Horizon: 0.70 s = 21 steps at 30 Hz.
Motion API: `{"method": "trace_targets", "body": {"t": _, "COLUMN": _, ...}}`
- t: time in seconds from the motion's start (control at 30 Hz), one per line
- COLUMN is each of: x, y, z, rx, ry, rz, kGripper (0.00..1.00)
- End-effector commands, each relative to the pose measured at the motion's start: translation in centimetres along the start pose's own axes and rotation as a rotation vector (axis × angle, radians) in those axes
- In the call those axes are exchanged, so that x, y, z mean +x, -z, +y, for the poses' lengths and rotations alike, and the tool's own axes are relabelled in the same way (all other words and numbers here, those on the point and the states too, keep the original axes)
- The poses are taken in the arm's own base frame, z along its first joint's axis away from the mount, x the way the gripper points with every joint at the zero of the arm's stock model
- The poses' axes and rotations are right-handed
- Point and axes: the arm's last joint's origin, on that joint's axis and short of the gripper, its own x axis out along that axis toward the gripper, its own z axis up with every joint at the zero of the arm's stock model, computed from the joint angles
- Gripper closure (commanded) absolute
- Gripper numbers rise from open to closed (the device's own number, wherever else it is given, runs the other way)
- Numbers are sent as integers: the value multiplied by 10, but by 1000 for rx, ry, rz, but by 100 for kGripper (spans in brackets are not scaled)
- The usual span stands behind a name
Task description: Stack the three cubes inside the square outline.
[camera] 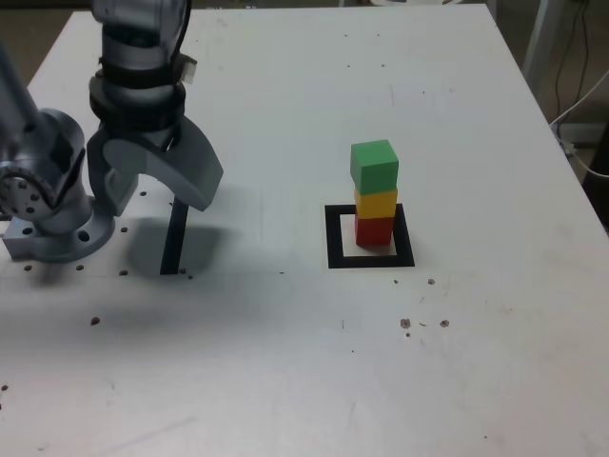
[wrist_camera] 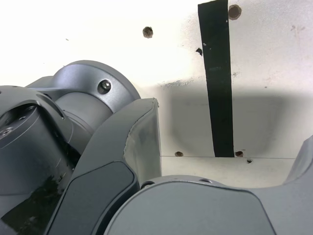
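three cubes stand in one column in the exterior view: one red cube (camera: 373, 230) at the bottom, one yellow cube (camera: 376, 202) resting on it, and one green cube (camera: 374, 165) on top, turned slightly off square from the two beneath. the column sits inside the single square outline (camera: 333, 238) of black tape, toward its 1 o'clock corner, with pale floor showing at the frame's 7 o'clock side.

one arm is in view, well apart from the stack, out at its 9 o'clock. its gripper (camera: 160, 202) hangs above the white table (camera: 285, 362) with the two grey fingers spread apart and nothing between them — one thick finger (camera: 195, 171) curves down toward 5 o'clock. the arm's round base (camera: 57, 233) sits just at 9 o'clock of the gripper.

one straight black tape strip (camera: 174, 238) lies on the table directly under the gripper; in the wrist view the same strip (wrist_camera: 217, 78) runs between the finger bodies, with small screw holes (wrist_camera: 147, 32) dotted around it — about five can be counted there.
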Motion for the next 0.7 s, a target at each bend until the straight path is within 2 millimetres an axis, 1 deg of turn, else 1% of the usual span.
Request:
{"method": "trace_targets", "body": {"t": 0.0, "x": 2, "y": -1, "z": 0, "rx": 2, "ry": 4, "rz": 2, "kGripper": 0}}
{"method": "trace_targets", "body": {"t": 0.37, "x": 3, "y": -4, "z": -6, "rx": 33, "ry": 28, "rz": -22, "kGripper": 0}}
{"method": "trace_targets", "body": {"t": 0.67, "x": 3, "y": 4, "z": -7, "rx": 31, "ry": 20, "rz": -29, "kGripper": 0}}
